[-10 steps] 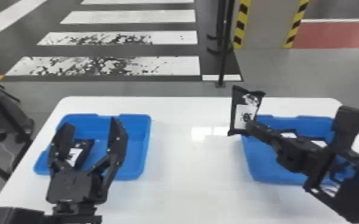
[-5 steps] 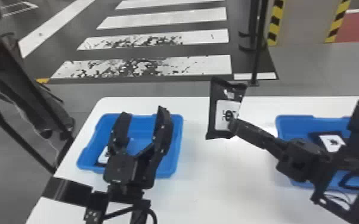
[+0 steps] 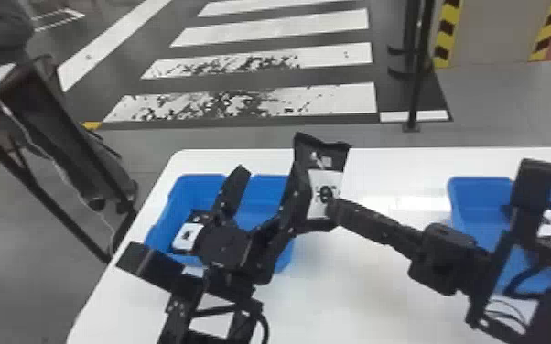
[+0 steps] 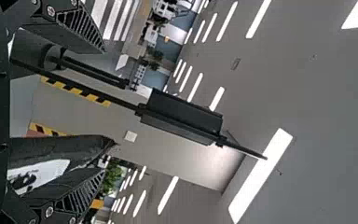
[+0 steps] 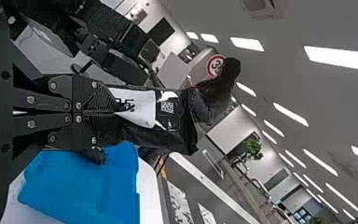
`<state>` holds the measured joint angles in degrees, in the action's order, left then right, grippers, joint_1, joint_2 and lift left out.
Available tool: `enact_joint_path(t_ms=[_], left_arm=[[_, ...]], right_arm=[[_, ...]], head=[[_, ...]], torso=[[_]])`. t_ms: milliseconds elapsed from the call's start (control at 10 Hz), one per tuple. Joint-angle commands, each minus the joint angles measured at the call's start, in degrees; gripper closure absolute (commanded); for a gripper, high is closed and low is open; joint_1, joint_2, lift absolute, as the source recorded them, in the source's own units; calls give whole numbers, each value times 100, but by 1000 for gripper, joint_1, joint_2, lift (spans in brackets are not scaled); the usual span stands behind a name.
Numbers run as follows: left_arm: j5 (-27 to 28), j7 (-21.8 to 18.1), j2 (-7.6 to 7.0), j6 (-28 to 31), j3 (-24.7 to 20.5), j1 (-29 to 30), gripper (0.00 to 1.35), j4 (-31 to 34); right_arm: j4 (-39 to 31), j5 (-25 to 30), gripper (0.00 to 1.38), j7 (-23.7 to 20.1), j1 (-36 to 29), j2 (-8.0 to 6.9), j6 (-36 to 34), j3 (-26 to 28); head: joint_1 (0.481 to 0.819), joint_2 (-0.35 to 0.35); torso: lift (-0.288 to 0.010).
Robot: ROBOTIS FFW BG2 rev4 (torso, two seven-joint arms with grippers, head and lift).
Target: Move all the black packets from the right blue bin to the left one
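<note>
The left hand [image 3: 270, 171] is spread wide, empty, at the left bin [image 3: 263, 183]; just beside one finger, a packet [image 3: 326, 176] is pinched upright by the right hand [image 3: 332, 209]. A handover seems intended: the left hand should be closed before the packet is released.

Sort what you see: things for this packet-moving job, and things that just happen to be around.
For the job:
- right gripper, shut on a black packet
- left gripper, open
- left bin, holding another packet
- right bin

Just around:
- black pole
- yellow-and-black stripes
- green plant
</note>
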<state>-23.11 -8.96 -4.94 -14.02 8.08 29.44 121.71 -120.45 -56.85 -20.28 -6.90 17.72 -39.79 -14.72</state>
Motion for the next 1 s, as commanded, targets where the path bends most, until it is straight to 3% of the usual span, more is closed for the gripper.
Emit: enact_joint_path(t_ms=[0, 500, 600, 700, 800, 900], left_arm=[[-20, -27, -15, 79, 60, -20, 139, 56], [-215, -317, -77, 867, 140, -104, 142, 183], [-215, -308, -68, 853, 140, -104, 289, 183], [-203, -211, -68, 811, 152, -76, 814, 197], [-226, 26, -68, 642, 209, -5, 1065, 225], [-192, 176, -68, 558, 220, 51, 1113, 267]], right_arm=[[57, -73, 1202, -12, 71, 30, 0, -128], [170, -153, 1200, -55, 268, 47, 0, -333], [170, -199, 1202, -64, 282, 56, 0, -413], [184, -233, 1202, -73, 282, 65, 0, -448], [198, -256, 1200, -82, 282, 65, 0, -459], [198, -256, 1202, -82, 282, 65, 0, -459]], head=[[695, 256], [695, 235], [695, 231], [695, 236], [695, 246], [695, 259]], torso=[[-140], [-140], [-140], [-140], [-140], [-140]])
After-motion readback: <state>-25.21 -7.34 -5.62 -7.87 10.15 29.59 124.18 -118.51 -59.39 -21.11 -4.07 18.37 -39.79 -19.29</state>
